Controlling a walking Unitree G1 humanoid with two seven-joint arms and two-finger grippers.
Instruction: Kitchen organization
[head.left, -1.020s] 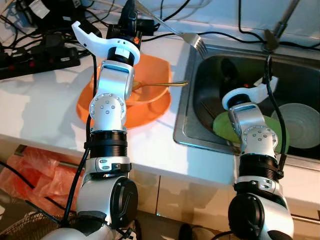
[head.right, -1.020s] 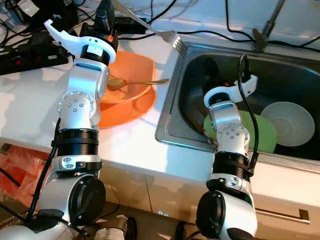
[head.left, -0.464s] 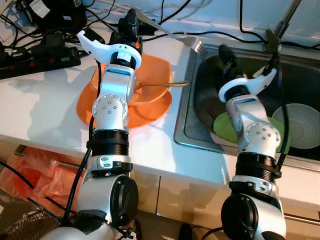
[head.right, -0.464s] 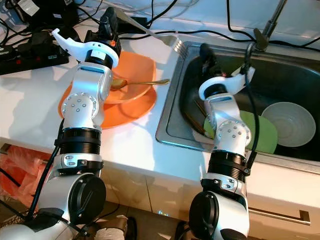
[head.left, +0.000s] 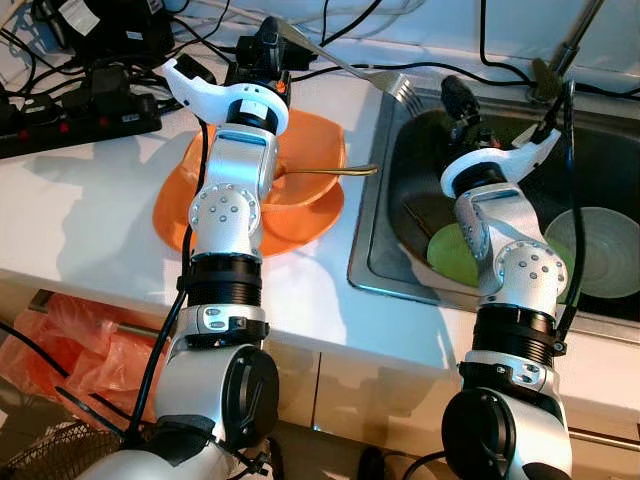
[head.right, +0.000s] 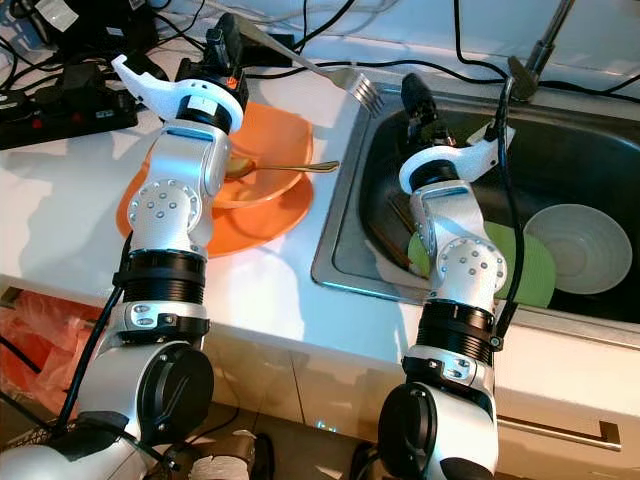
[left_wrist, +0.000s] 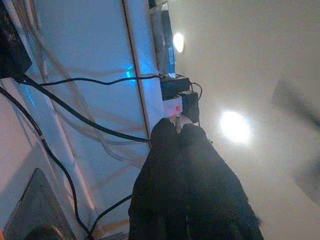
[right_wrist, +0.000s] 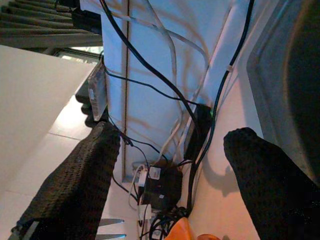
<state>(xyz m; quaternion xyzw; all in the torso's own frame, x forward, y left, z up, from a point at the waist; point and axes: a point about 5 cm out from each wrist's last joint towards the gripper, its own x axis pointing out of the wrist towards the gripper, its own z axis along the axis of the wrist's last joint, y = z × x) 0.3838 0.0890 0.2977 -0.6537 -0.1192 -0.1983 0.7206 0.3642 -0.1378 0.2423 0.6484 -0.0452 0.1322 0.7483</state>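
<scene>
Right tool (head.right: 412, 98) has risen out of the sink (head.left: 600, 150) since a second ago, fingers spread wide, nothing in them, now near the fork's tines. Left tool (head.left: 268, 42) stays pinched on the fork (head.left: 398, 90) handle, held over the orange bowl (head.left: 310, 150). Looks like a handover or a drop into the sink (judgement). Gold spoon (head.left: 330, 170) lies in the bowl; green plate (head.left: 450, 255) and white bowl (head.left: 605, 250) sit in the sink. Cables (head.left: 90, 100) clutter the bench (head.left: 80, 220) behind.

We see a shiny metal fork (head.right: 330, 73) and a shiny gold metal spoon (head.left: 325, 170). The orange bowl (head.left: 312, 150) looks like smooth plastic. The sink (head.left: 600, 150) is dull grey metal, and the white counter (head.left: 90, 210) is smooth and glossy.
</scene>
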